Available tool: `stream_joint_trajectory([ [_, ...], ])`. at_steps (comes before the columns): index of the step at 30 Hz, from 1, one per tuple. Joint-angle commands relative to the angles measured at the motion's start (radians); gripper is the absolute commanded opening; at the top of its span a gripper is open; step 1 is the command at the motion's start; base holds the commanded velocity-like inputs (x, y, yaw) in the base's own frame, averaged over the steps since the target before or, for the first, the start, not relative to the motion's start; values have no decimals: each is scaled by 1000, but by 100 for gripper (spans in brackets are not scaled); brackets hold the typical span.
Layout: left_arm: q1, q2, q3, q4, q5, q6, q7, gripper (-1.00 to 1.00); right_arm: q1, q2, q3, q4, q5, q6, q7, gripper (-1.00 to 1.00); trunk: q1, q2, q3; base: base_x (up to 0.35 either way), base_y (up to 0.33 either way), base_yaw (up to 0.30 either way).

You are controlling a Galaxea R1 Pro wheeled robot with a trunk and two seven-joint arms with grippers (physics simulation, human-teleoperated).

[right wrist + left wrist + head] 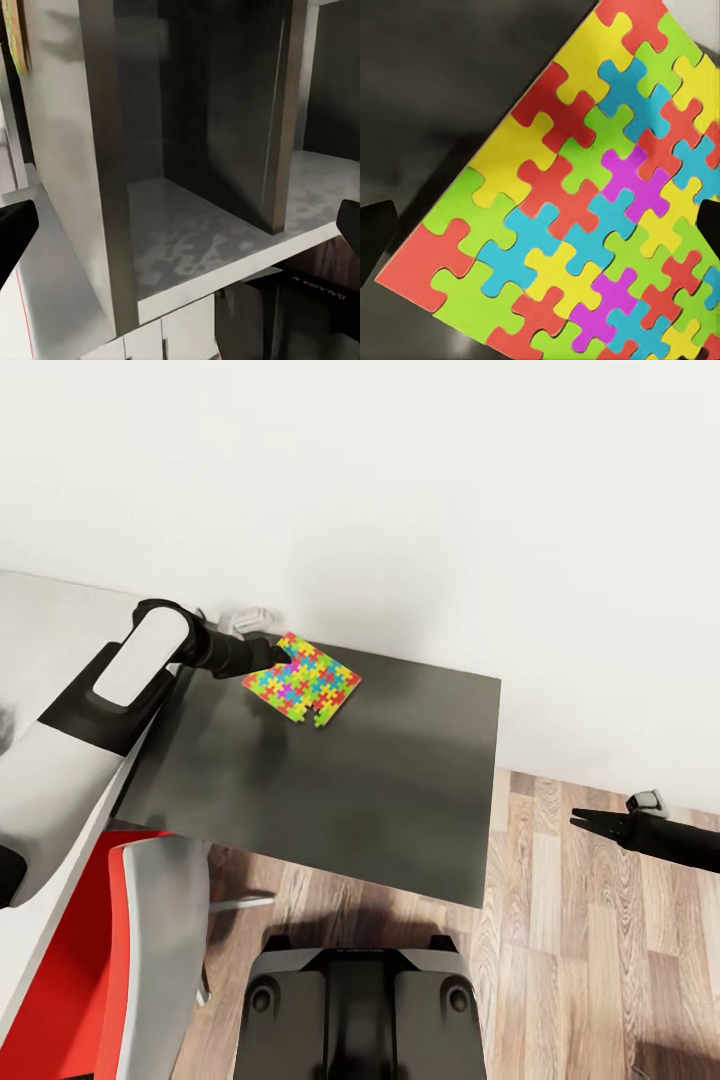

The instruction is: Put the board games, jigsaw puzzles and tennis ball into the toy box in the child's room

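White wall (pixel 400 490) takes up the upper half of the head view, from about 9 o'clock round to 3 o'clock, and wood-plank floor (pixel 570 960) runs along the lower right, toward 4 and 5 o'clock. Dark-grey worktop (pixel 340 780), the lower section of the desk, spreads across the middle of that view, joined at 9 o'clock to a pale grey-white surface (pixel 50 615). A red and grey chair (pixel 110 960) stands at 7 o'clock, partly under the worktop's near edge, and the robot's black base (pixel 360 1010) sits at 6 o'clock. The left arm (pixel 110 700) reaches from 8 o'clock up toward 11 o'clock, and its left end effector (pixel 274 652) meets the far-left edge of a jigsaw puzzle (pixel 302 680), a thin mat of red, yellow, green, blue and purple interlocking pieces lying on the worktop near the wall. In the left wrist view the puzzle (pixel 585 217) spans the space between the two dark fingertips (pixel 375 232), which stand wide apart at either side; whether they press on the mat cannot be told. The right end effector (pixel 590 821) hangs over the floor at 3 o'clock, well apart from the worktop, its fingers standing wide apart, holding nothing. The right wrist view faces a grey shelf unit (pixel 187 187) with open compartments.
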Motion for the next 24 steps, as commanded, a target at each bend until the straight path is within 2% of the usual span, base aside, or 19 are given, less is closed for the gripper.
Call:
stream_joint_trajectory([
  [1,-1,1,-3,-1,10,-1,10,100,-2,-1,7,1,-10,8,0,100,1,-2,-2,0,0,0],
  [24,-20,11,-4,-5,11,-1,10,100,-2,-1,7,0,-11,6,0,100,1,-2,-23,0,0,0],
])
